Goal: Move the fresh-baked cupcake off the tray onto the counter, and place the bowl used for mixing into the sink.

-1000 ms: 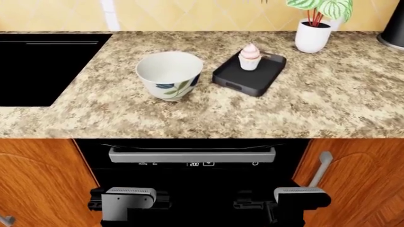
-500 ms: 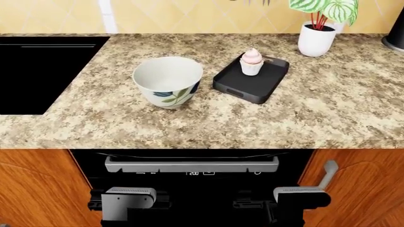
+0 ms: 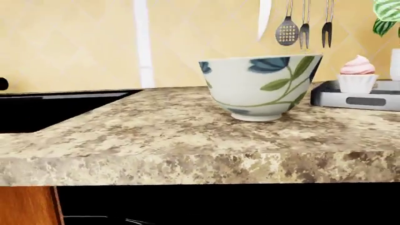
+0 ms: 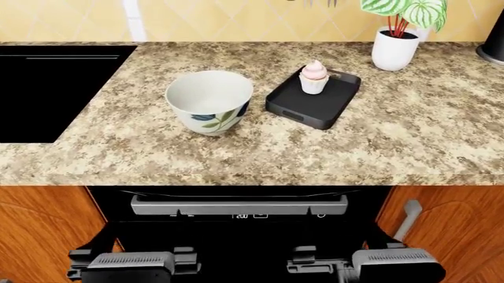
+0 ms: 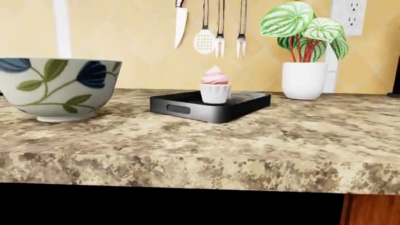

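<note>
Two hands hang low in front of the oven, below the front edge of the table: the left hand (image 4: 134, 268) and the right hand (image 4: 393, 265), both seen as grey housings from above, with their dark fingers spread wide apart. Neither hand holds anything. Beyond them the speckled granite table (image 4: 260, 153) runs across the view. Nearest on it, slightly left of centre, stands the white bowl (image 4: 209, 101) with blue-green leaves, upright and empty. Just beside it to the right, apart from it, lies the black tray (image 4: 313, 99), its long axis angled away toward the back right. The cupcake (image 4: 313, 76) with pink frosting stands upright on the tray's far end. At the far left the black sink (image 4: 43, 88) is sunk into the table, well apart from the bowl. A white plant pot (image 4: 393, 50) sits at the back right. By my judgement the left hand lies nearer the bowl and sink, the right hand nearer the cupcake; both must rise and reach forward.
</note>
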